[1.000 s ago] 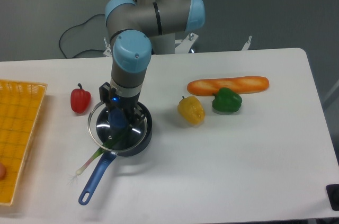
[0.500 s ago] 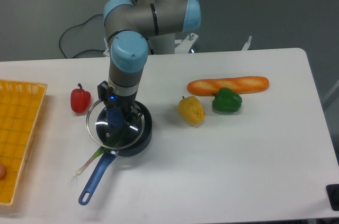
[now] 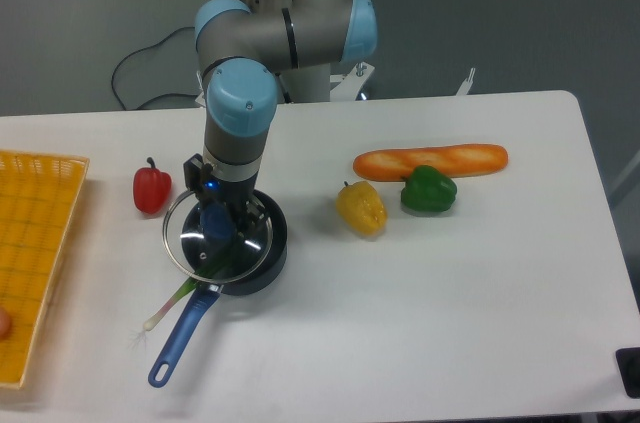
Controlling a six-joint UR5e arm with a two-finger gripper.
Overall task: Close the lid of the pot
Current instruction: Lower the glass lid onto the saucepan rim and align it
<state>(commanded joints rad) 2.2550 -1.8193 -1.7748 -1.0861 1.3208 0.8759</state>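
The arm reaches straight down over the pot (image 3: 262, 243). The gripper (image 3: 218, 223) seems to pinch the lid's (image 3: 190, 248) blue knob.

White worktop (image 3: 450, 303); dark pot (image 3: 268, 263) with blue handle; clear lid (image 3: 190, 248) with blue knob; red pepper (image 3: 151, 189); yellow pepper (image 3: 361, 208); green pepper (image 3: 428, 190).

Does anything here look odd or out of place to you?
Yes. A green onion pokes out from under the lid, over the pot rim beside the handle. The lid sits shifted left rather than centred on the pot, with the gripper on its blue knob.
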